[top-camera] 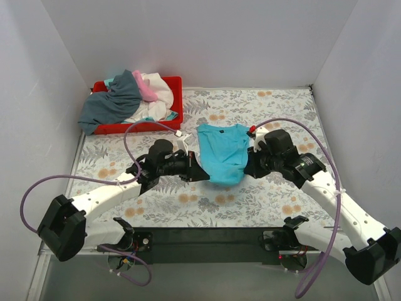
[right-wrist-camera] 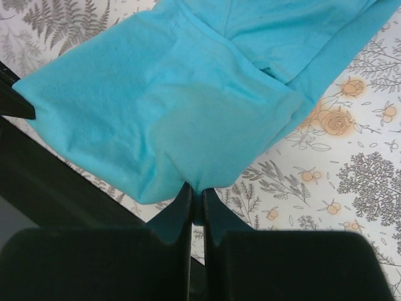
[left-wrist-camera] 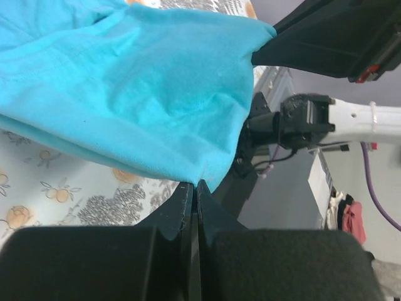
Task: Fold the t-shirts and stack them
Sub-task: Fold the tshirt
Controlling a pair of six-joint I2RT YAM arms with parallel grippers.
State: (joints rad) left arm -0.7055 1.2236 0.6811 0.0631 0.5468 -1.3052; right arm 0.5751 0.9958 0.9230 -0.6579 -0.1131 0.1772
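Far-left corner of the floral-patterned desk (top-camera: 207,207): I see a red rectangular plastic tray (top-camera: 135,127) holding a heap of soft cloth shirts. A slate grey t-shirt (top-camera: 116,103) spills over the tray's left rim, a white t-shirt (top-camera: 161,95) lies to its right, and a pink t-shirt (top-camera: 148,91) shows on top between them.

Moving right, my left gripper (top-camera: 202,174) reaches toward the middle of the desk. Its black fingers are pinched tight on the near left edge of a bright turquoise cloth t-shirt (top-camera: 224,150), and the left wrist view shows the fabric caught right at the fingertips. That shirt sits around the centre of the desk, its far part spread on the surface and its near part bunched and sagging between the two arms. On the shirt's right side, my right gripper (top-camera: 250,164) is clamped on the opposite near edge, with cloth nipped between its closed tips.
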